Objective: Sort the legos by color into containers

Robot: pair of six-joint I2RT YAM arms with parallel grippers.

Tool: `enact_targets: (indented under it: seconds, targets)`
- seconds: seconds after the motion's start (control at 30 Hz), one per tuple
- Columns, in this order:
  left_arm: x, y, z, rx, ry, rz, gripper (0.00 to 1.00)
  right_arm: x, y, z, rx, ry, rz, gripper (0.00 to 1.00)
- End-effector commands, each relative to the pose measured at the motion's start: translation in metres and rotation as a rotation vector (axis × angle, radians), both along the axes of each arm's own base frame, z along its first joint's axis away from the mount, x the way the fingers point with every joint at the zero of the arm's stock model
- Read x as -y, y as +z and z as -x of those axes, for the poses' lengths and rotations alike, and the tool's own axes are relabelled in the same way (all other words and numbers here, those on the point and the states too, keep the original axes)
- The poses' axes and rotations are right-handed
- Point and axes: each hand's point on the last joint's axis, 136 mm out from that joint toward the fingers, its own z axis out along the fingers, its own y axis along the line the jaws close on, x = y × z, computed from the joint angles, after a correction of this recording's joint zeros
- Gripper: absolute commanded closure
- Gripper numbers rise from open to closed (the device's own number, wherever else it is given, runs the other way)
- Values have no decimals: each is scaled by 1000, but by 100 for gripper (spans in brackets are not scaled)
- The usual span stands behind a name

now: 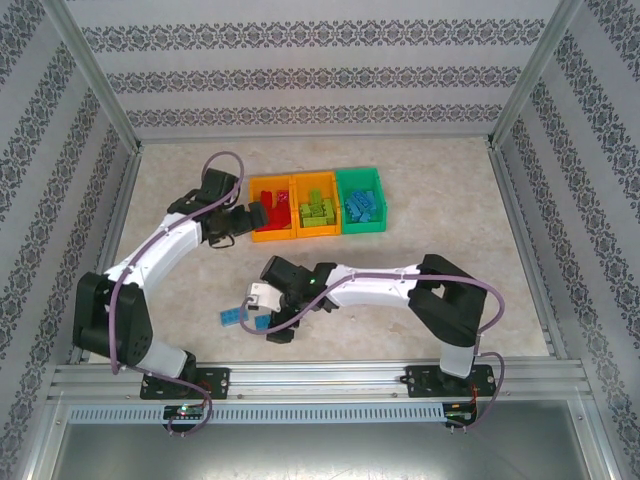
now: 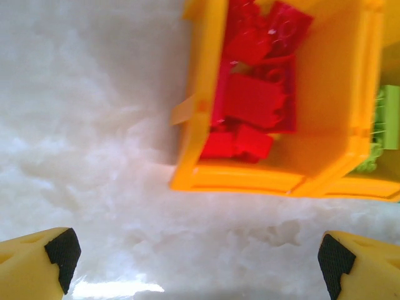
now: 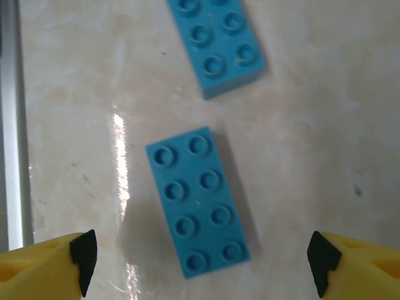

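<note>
Left end effector (image 1: 248,218) (image 2: 200,256) hangs with its yellow, black-padded fingers spread wide and nothing between them, just beside the left end of the containers. Below it, in the wrist view, is bare surface in front of the first bin. The right end effector (image 1: 262,312) (image 3: 200,256), also spread wide and gripping nothing, hovers low by the near edge of the surface, left of centre.

The surface (image 1: 450,220) is a pale beige marbled sheet, glossy enough to show streaks of glare. Walls (image 1: 320,70) papered in grey-and-white ornamental stripes close it in on three sides. A silver metal frame (image 1: 320,378) runs along the near edge.

Three containers stand joined in a row toward the far edge, near its middle: a left orange bin (image 1: 270,237) (image 2: 331,94), a middle orange bin (image 1: 320,231) and a green bin (image 1: 361,228) on the right. Red legos (image 1: 278,212) (image 2: 256,100) lie jumbled in the left orange bin, light green legos (image 1: 317,208) (image 2: 387,119) in the middle one, and blue legos (image 1: 362,205) in the green bin.

An eight-stud blue brick (image 3: 197,200) lies flat, studs up, between the right end effector's fingers, touching neither. A second blue brick (image 3: 219,44) lies near it, apart, partly cut off by the picture's top edge.
</note>
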Motion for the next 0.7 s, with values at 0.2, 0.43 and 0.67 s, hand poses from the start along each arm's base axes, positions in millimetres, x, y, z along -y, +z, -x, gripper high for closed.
enact_targets:
  seconds: [0.2, 0.43, 0.67]
  targets:
    - [-33, -11, 37, -23, 105, 73, 1, -18, -16, 7, -10, 118, 50, 12]
    - [-43, -18, 52, -44, 126, 71, 1, -20, -36, 0, 2, 146, 113, 23]
    - [-52, -22, 61, -51, 151, 72, 1, -14, -48, -6, 19, 130, 157, 53]
